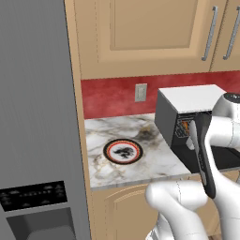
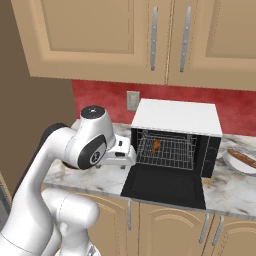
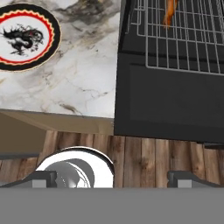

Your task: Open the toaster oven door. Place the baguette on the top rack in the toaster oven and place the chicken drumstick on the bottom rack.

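Marble bench (image 1: 154, 161), red backsplash | toaster oven door (image 2: 165, 186) down flat over bench's front edge | orange-brown piece, seemingly the chicken drumstick (image 2: 156, 145), on a rack inside toaster oven (image 2: 175, 116) | baguette (image 2: 245, 160) apparently waits on plate (image 2: 235, 165) at bench's right end | gripper (image 3: 111, 177) released, empty.

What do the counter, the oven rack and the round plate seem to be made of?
Counter: looks like polished marble, white with grey and brown veins. Oven rack: thin silver wire in a grid, probably metal. Round plate: perhaps glazed ceramic, smooth white with a red-and-black rim and a black figure; the rendering leaves it open.
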Controlling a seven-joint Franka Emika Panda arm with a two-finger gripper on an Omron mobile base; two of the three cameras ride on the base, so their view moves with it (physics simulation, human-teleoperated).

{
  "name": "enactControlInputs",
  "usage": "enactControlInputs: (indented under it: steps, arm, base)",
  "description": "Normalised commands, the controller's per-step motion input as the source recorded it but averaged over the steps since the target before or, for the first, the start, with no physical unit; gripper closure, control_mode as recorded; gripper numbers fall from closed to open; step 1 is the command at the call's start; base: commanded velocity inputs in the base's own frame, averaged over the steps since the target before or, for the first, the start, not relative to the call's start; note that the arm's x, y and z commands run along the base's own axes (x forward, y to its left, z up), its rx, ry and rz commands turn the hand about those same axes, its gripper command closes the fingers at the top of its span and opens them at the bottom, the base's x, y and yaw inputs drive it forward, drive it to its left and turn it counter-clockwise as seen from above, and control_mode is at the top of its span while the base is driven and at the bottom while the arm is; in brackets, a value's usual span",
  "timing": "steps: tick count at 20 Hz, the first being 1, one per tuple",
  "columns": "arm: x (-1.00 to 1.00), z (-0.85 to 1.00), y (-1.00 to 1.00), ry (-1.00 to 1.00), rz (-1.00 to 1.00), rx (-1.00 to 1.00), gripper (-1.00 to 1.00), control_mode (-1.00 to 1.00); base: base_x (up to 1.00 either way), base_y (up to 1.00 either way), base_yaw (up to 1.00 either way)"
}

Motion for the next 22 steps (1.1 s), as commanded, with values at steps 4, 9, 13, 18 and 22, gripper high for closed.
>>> enactControlInputs:
  steps: [4, 9, 13, 18, 22]
  arm:
    - [0.0, 0.0, 0.0, 0.0, 0.0, 0.0, -1.0, -1.0]
    - [0.0, 0.0, 0.0, 0.0, 0.0, 0.0, -1.0, -1.0]
    - [0.0, 0.0, 0.0, 0.0, 0.0, 0.0, -1.0, 1.0]
    - [0.0, 0.0, 0.0, 0.0, 0.0, 0.0, -1.0, 1.0]
    - [0.0, 0.0, 0.0, 0.0, 0.0, 0.0, -1.0, 1.0]
  base:
    - [0.0, 0.0, 0.0]
    - [0.0, 0.0, 0.0]
    - [0.0, 0.0, 0.0]
    - [0.0, 0.0, 0.0]
    - [-0.05, 0.0, 0.0]
